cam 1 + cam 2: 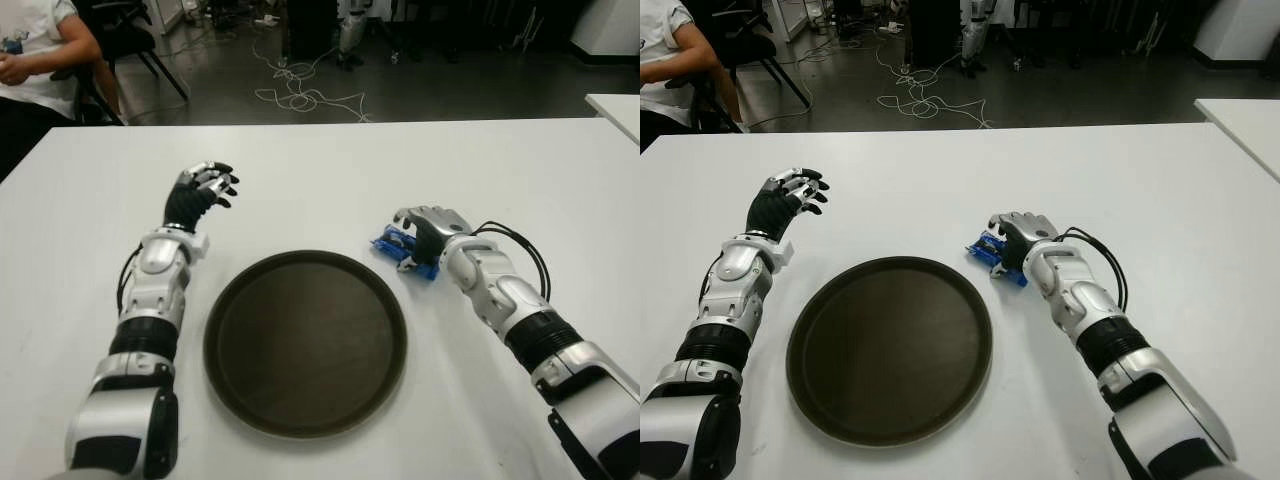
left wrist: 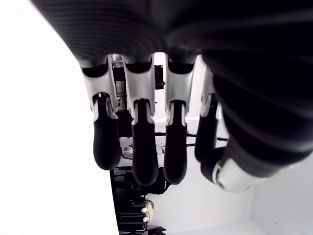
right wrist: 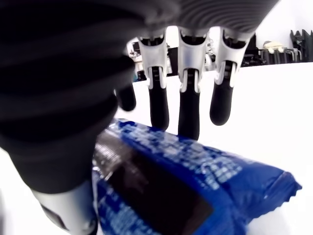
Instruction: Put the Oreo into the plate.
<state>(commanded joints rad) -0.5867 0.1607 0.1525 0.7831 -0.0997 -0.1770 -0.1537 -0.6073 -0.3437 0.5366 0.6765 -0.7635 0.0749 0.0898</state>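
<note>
The Oreo (image 1: 392, 247) is a blue packet lying on the white table (image 1: 320, 180), just right of the plate's upper right rim. My right hand (image 1: 415, 232) arches over the packet's right end. In the right wrist view its fingers (image 3: 189, 110) hang straight down beyond the Oreo (image 3: 195, 181) and the thumb stands beside it, none of them closed round it. The plate (image 1: 305, 345) is a round dark brown tray in the middle near me, with nothing in it. My left hand (image 1: 203, 192) shows to the upper left of the plate, fingers loosely bent, holding nothing.
A seated person (image 1: 35, 50) is at the table's far left corner. Cables (image 1: 300, 95) lie on the floor beyond the far edge. A second white table (image 1: 615, 105) shows at the far right.
</note>
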